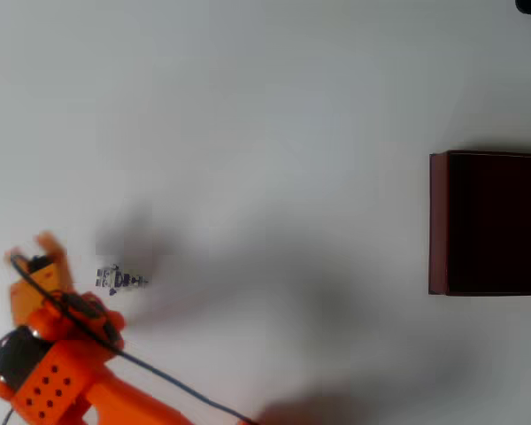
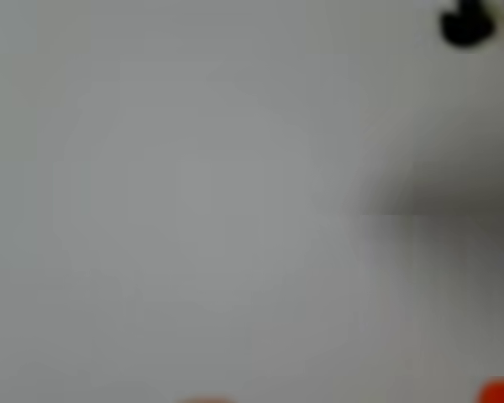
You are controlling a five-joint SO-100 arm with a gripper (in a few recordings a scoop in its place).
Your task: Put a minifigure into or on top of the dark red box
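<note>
In the overhead view the minifigure [image 1: 120, 279] lies flat on the white table at the lower left, small, white and grey with dark marks. My orange gripper [image 1: 41, 254] is just to its left, apart from it, its fingers blurred, so their spacing is unclear. Nothing shows between them. The dark red box [image 1: 438, 221] sits far off at the right edge, maroon walls around a nearly black inside, partly cut off by the frame. The wrist view is a blur of pale table with an orange bit of the gripper [image 2: 500, 391] at the bottom right corner.
A black cable [image 1: 159, 376] runs from the gripper across the arm down to the bottom edge. A wide stretch of bare white table [image 1: 283, 177] lies between figure and box. A dark blob [image 2: 466, 25] sits at the wrist view's top right.
</note>
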